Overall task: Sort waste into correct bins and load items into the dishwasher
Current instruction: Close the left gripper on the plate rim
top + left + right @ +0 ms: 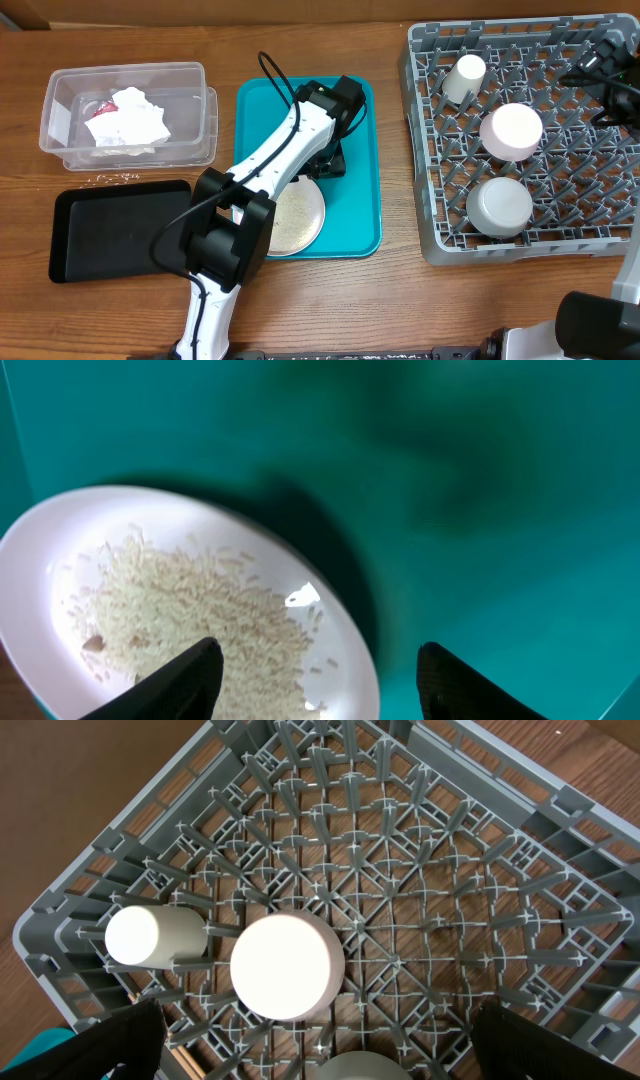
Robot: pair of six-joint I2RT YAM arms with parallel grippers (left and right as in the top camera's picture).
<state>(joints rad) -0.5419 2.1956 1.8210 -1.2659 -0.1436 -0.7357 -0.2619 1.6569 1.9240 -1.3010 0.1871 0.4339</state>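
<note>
The large white plate (297,215), covered with loose rice (190,615), lies on a teal tray (355,120). My left gripper (326,163) hovers over the plate's (330,610) far rim, open (320,685). One finger is above the rice and the other above the tray, and nothing is held. The clear tub (60,110) holds crumpled napkins (128,120) and a red scrap (101,106). The black tray (110,230) lies in front of it. In the grey dish rack (425,150) stand a white cup (464,78), a pinkish bowl (511,131) and a white bowl (499,206). My right gripper (600,60) hangs open (330,1045) above the rack (450,910).
A few rice grains (115,178) lie on the wooden table between the tub and the black tray. The left arm (260,170) stretches over the teal tray and hides part of the plate. The rack's right half holds only upright pegs.
</note>
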